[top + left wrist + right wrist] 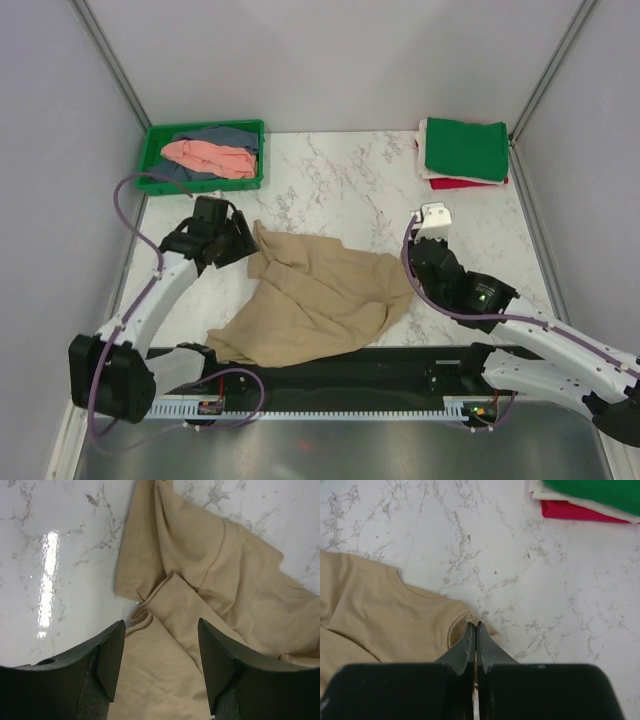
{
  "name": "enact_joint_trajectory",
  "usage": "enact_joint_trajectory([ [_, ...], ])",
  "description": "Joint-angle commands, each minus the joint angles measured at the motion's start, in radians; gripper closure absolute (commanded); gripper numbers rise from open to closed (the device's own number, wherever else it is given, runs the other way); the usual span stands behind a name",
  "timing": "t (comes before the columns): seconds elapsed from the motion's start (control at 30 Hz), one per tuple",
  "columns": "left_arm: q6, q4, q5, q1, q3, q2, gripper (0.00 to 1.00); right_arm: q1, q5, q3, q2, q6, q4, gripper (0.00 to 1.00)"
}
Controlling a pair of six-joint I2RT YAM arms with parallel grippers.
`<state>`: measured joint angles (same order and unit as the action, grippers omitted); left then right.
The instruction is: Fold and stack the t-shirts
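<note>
Tan t-shirt (320,300) lies crumpled in the middle of the overhead view on the marble table (340,180). It looks light, thin and limp, so it should sag and drag rather than hold its shape. The shoulder seams or hem corners seem the best places to grip it.

The left gripper (161,625) hangs with jaws spread over a fold at its left edge. The right gripper (476,630) has its jaws pressed together on the shoulder edge near the collar, seemingly nipping cloth, though the tips hide the bite.

Sleeves and hem are lost in folds. At upper right, the folded stack (465,150) shows green over red, with the layers between unclear.
</note>
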<state>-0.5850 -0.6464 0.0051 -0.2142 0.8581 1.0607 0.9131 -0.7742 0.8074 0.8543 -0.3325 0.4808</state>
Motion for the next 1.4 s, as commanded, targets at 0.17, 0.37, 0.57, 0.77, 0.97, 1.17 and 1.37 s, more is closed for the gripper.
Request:
enact_joint_trajectory([
  [0.17,-0.122,0.109,-0.163,-0.033,0.075,0.223,0.36,-0.155,0.369,-0.117,0.048,-0.108,-0.140,1.00],
  [0.37,-0.088,0.197,-0.099,-0.071,0.012,0.249,0.38,-0.424,0.682,-0.169,0.158,-0.152,-0.300,1.00],
  [0.57,-0.136,0.197,-0.117,-0.210,-0.074,0.180,0.40,-0.601,0.682,0.013,0.209,-0.177,-0.306,1.00],
  [0.77,-0.203,0.197,-0.209,-0.418,-0.125,0.251,0.27,-0.678,0.725,0.133,0.171,-0.151,-0.324,1.00],
  [0.97,-0.251,0.221,-0.223,-0.435,-0.140,0.415,0.44,-0.678,0.773,0.121,0.112,-0.132,-0.277,1.00],
  [1.17,-0.223,0.257,-0.235,-0.447,-0.111,0.501,0.98,-0.678,0.757,0.125,0.045,-0.097,-0.214,1.00],
  [1.37,-0.147,0.043,-0.390,-0.452,0.119,0.295,0.98,-0.678,0.727,0.197,-0.026,-0.059,-0.127,1.00],
])
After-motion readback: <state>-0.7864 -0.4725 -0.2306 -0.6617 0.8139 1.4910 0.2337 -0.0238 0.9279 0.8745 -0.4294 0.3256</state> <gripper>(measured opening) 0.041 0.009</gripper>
